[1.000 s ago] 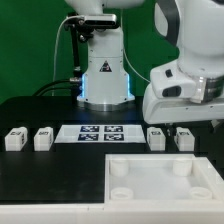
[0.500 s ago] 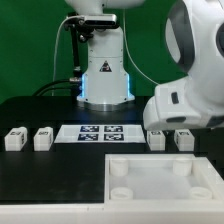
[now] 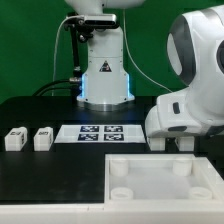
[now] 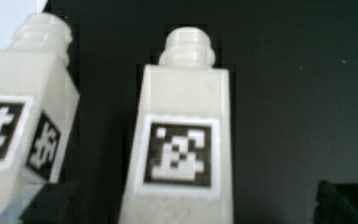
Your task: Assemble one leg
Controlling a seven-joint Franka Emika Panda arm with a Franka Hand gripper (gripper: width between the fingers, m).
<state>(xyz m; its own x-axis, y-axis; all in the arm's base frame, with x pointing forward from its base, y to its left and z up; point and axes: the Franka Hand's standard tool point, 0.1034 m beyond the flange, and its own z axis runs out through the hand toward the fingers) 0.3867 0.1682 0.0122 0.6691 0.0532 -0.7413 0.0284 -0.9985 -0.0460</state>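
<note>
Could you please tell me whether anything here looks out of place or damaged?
Nothing stands out: the legs sit in a tidy row beside the marker board, and the two under the arm look intact.

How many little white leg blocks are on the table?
4. Two legs sit side by side at the exterior view's left of the marker board; two more at its right, partly hidden under the arm.

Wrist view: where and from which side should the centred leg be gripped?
Take the leg from above, clamping its two long parallel side faces at mid-body, not the narrow peg. It lies flat, marker up; the gap to the neighbouring leg looks tight.
</note>
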